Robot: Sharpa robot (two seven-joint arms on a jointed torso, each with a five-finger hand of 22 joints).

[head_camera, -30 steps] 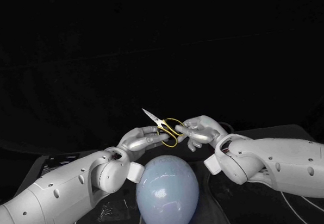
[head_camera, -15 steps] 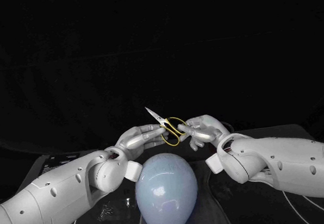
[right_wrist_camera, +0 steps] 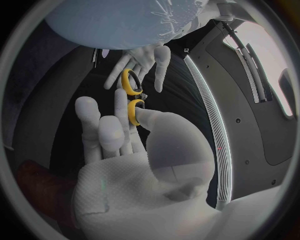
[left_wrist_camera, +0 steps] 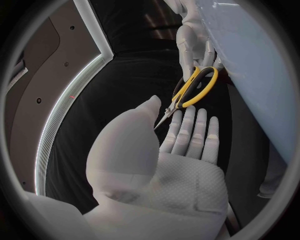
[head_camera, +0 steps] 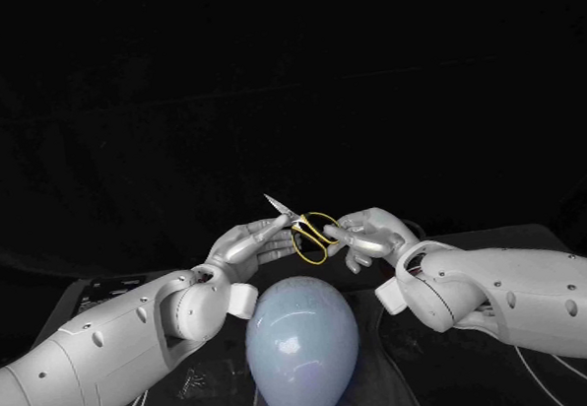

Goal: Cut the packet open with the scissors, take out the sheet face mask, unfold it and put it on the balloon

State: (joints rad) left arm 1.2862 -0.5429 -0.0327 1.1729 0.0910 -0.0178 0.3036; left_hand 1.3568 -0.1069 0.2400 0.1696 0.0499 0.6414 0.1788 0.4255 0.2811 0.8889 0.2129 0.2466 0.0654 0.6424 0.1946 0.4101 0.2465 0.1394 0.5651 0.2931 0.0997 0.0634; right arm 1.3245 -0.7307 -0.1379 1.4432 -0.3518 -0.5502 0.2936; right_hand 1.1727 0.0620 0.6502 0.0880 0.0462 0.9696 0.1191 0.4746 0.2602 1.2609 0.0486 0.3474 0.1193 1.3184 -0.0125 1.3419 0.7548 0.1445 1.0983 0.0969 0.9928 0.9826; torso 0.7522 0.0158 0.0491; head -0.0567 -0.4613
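Scissors stiff, light, sharp-tipped: left hand is part open around the blades, right hand holds the yellow loops, likely the safest grip.

Arms raised, bent inward, hands meeting; left hand is open at scissors blades, right hand grips handles

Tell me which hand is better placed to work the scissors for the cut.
Right. The right hand has its fingers at the yellow handle loops of the scissors; the left hand is only near the blade end.
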